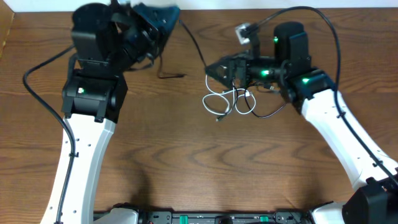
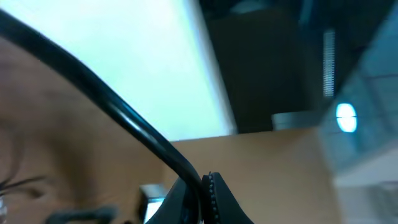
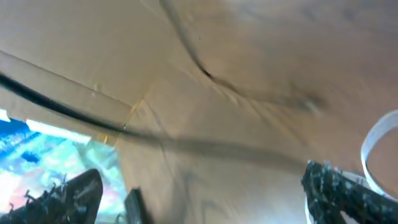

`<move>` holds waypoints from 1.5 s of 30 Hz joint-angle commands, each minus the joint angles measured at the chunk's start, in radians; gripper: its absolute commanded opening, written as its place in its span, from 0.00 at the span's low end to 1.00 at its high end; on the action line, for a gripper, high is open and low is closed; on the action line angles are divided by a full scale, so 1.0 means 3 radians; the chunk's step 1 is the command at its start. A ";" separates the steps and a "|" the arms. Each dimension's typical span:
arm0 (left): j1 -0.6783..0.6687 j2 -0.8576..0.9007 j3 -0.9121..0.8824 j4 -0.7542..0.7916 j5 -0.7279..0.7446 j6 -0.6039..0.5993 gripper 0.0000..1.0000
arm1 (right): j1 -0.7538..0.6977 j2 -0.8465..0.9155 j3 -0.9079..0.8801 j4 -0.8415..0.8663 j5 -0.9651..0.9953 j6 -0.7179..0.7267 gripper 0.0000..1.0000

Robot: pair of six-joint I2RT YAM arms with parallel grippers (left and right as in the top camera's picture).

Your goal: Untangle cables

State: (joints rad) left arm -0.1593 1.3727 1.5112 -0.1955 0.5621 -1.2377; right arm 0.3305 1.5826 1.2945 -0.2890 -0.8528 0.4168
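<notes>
The cables lie as a loose tangle at the table's middle: white loops (image 1: 219, 102) and a black cord (image 1: 268, 113) trailing right. Another black cable (image 1: 194, 45) runs up-left from the tangle to my left gripper (image 1: 166, 16), raised at the back edge. In the left wrist view that gripper (image 2: 204, 186) is shut on this black cable (image 2: 112, 102). My right gripper (image 1: 215, 70) hovers well above the tangle, open, nothing between its fingers. In the right wrist view, the right gripper (image 3: 205, 199) stands wide, a black cable (image 3: 56, 107) crosses far ahead, and a white loop (image 3: 372, 146) shows beside the right finger (image 3: 339, 186).
A short black cord end (image 1: 171, 75) rests on the wooden table (image 1: 186, 162) left of the tangle. Thick black arm wires arc at the left (image 1: 37, 68) and over the right arm (image 1: 323, 25). The table's back edge runs just behind my left gripper.
</notes>
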 commanded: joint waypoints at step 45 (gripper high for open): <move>0.0243 0.1595 0.1509 0.0605 -0.1504 0.1303 0.07 | -0.0084 -0.0045 -0.0235 -0.1242 0.1005 -0.0483 0.99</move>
State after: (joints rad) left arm -0.0887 1.8446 1.9415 -0.0418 0.0414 -0.8742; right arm 0.2916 1.5826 1.2331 -0.6659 -0.5835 0.2840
